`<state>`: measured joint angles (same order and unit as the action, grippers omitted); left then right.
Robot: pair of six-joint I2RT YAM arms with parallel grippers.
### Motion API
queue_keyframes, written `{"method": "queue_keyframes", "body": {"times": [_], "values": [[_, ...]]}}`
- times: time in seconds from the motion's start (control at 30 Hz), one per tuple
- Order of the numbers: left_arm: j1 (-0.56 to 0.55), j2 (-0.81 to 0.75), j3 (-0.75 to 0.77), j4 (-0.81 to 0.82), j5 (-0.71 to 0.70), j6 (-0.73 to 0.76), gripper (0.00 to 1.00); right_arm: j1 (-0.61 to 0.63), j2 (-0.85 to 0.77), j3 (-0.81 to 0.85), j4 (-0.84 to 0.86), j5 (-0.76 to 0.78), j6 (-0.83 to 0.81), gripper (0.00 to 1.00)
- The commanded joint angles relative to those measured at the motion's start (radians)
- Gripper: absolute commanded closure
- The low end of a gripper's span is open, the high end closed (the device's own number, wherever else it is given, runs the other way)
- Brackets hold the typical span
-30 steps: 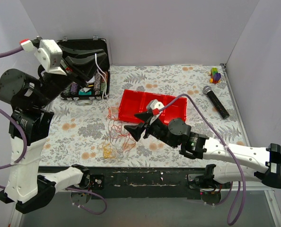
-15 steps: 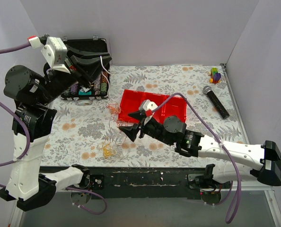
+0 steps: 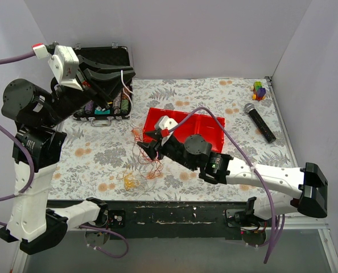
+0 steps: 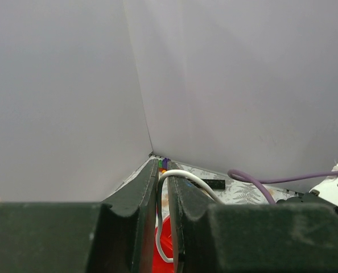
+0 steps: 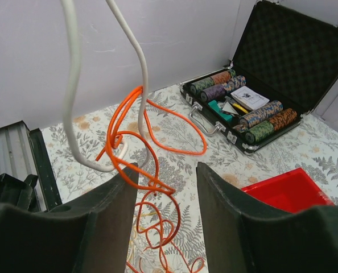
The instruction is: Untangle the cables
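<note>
Jaws of the left gripper [image 4: 163,166] were drawn to a narrow slit and clamped on the white cable [image 5: 71,102]. That cable was held high above the worktop [image 3: 214,91], in front of the open case [image 3: 101,108]. Jaws of the right gripper [image 5: 167,170] stood apart, well above the tangle beside the red tray [image 3: 206,128]. Loops of the orange cables [image 5: 120,119] lay in the gap between them, but nothing was gripped there.

Status of the task, as judged from these views:

1. Done: one end of the white cable was raised clear of the heap. The yellow clump [image 3: 129,182] lay by itself near the front edge of the worktop, slightly apart from the other strands.
2. Not done: in the right wrist view, the hanging bend of the white cable passed through a loop of the orange cables, so the two remained interlocked.
3. Not done: the red strands [image 3: 152,169] and the orange cables lay heaped together under the right gripper. Their crossings were too fine to trace.

The task appeared to be at an early-to-middle stage. No cable was yet laid out separately.
</note>
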<state>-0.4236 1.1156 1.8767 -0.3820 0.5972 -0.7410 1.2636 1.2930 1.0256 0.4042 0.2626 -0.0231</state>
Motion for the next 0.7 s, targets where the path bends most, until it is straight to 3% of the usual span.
{"method": "queue_keyframes", "body": {"times": [0.0, 0.13, 0.37, 0.53, 0.57, 0.63, 0.67], "values": [[0.000, -0.022, 0.024, -0.009, 0.003, 0.017, 0.89, 0.005, 0.000, 0.031, 0.041, 0.018, 0.002, 0.53], [0.000, -0.039, 0.016, -0.003, -0.048, 0.077, 0.91, 0.003, -0.058, -0.082, 0.007, 0.053, 0.058, 0.67], [0.000, -0.043, 0.007, 0.049, -0.191, 0.157, 0.95, 0.003, -0.204, -0.300, -0.050, 0.109, 0.181, 0.77], [0.000, -0.040, 0.009, 0.055, -0.165, 0.143, 0.93, 0.005, -0.279, -0.394, -0.062, 0.138, 0.241, 0.86], [0.000, -0.040, 0.006, 0.052, -0.143, 0.137, 0.92, 0.003, -0.284, -0.389, -0.058, 0.132, 0.236, 0.78], [0.000, -0.039, -0.007, 0.046, -0.114, 0.115, 0.91, 0.003, -0.282, -0.352, -0.054, 0.115, 0.210, 0.50], [0.000, -0.037, -0.008, 0.045, -0.108, 0.109, 0.91, 0.005, -0.278, -0.326, -0.053, 0.107, 0.194, 0.42]]}}
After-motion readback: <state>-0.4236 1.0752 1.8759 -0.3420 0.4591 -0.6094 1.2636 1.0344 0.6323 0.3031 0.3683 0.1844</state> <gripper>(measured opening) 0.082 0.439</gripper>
